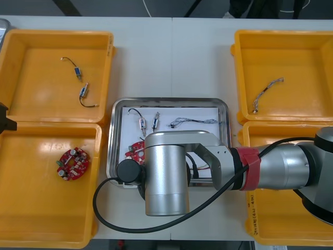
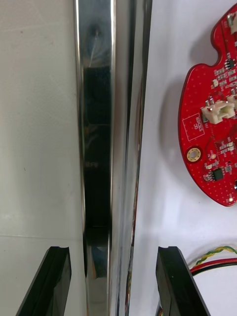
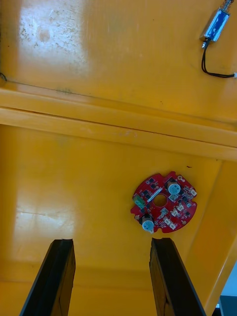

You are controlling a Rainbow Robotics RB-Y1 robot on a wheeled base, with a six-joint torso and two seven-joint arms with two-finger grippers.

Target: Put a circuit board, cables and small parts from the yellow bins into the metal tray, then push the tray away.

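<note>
Astride the shiny metal tray's rim (image 2: 98, 148), right claw (image 2: 113, 252) open, empty, left claw (image 3: 112, 244) open over yellow bin (image 3: 74, 187).

Tray rim (image 2: 111, 148) between right hand (image 2: 114, 256) fingers; board (image 2: 212, 143), cable (image 2: 217, 259) crowd inner finger

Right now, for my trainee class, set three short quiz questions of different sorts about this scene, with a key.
1. True or false: the right gripper straddles the metal tray rim, one finger inside, one outside.
2. Which yellow bin holds a circuit board? A: left near bin; B: left far bin; C: right far bin.
3. Fill in: the left gripper fingers stand ____.
Key: 1 true; 2 A; 3 open.
</note>
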